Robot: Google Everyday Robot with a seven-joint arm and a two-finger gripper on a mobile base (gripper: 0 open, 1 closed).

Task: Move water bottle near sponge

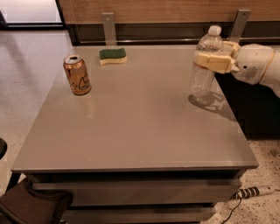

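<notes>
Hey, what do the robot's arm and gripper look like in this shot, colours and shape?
The gripper, over the right side of the grey table, has blocky, pale cream-yellow fingers. Behind it the arm is a smooth, rounded white shell with a thin tan band. No cables or lettering show on it.

Office-like or lab common area, grey table (140, 127) over drawers, speckled hard floor (26, 57), wood-panelled wall (166, 8), metal brackets (108, 27), power strip (253, 191), tool (213, 61) at table's right edge gripping water bottle (202, 81)
</notes>
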